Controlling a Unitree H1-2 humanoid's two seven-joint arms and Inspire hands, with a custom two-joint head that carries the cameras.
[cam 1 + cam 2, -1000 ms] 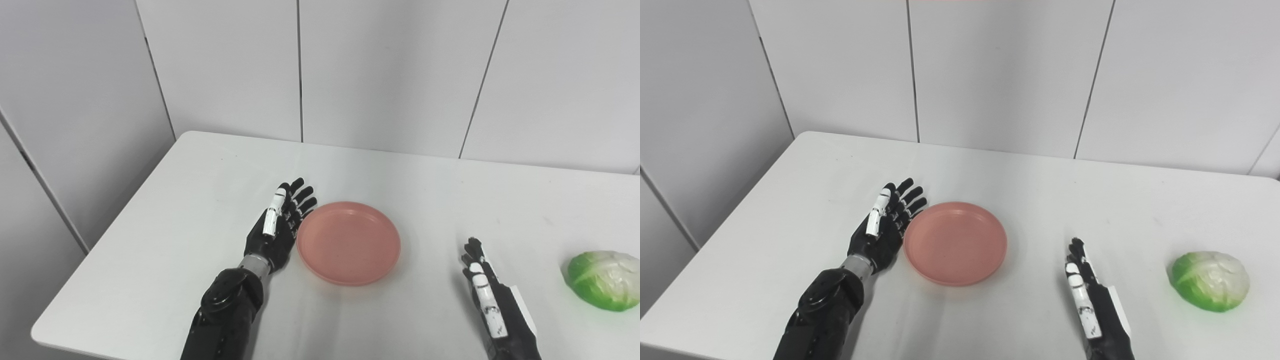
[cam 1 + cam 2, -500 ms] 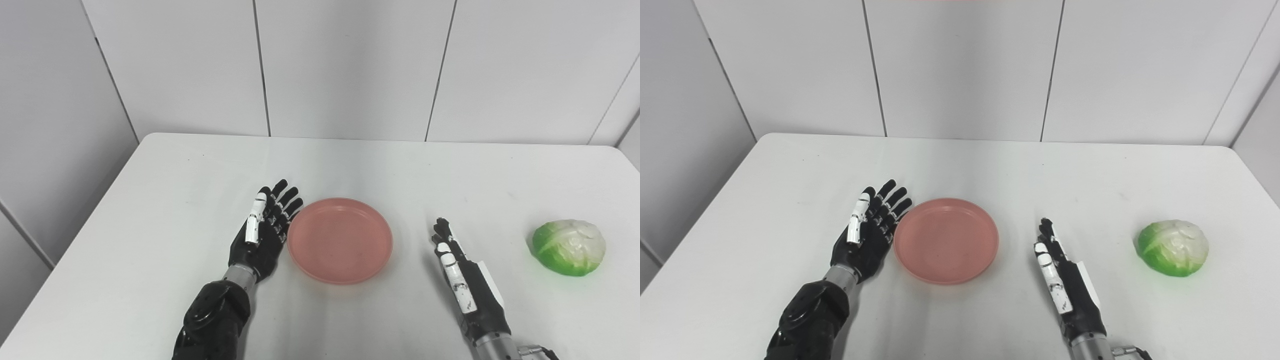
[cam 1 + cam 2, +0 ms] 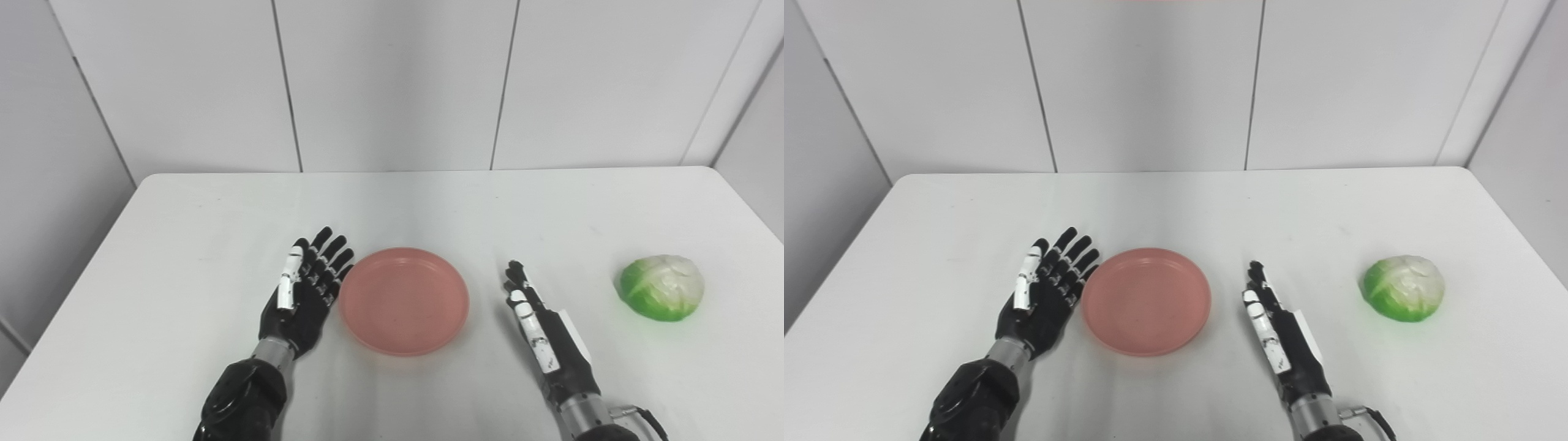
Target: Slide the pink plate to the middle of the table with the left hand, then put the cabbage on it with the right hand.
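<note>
Plate: the pink plate [image 3: 405, 300] lies flat near the middle of the table [image 3: 184, 257], between the two hands; it carries nothing.
Left hand: the left hand [image 3: 304, 293] lies palm up just beside the plate's left rim, fingers spread and holding nothing; whether the fingertips touch the rim cannot be told.
Right hand: the right hand [image 3: 542, 324] stands edge-on, fingers straight and a little apart, empty, between plate and cabbage and touching neither.
Cabbage: the cabbage [image 3: 661, 287] sits on the table's right side, well apart from the plate.
Step in hand: judged from the layout, the slide looks finished or nearly so; the cabbage pick-up has not begun.
Doing it well: the left hand should draw back without nudging the rim. The right hand should open wide over the round head and close around its sides, since a rounded shape may roll if pushed from one side.
Surface: white, smooth, matt tabletop with faint specks; a light plate probably slides easily on it.
Room: plain white wall panels with dark vertical seams behind the table.
</note>
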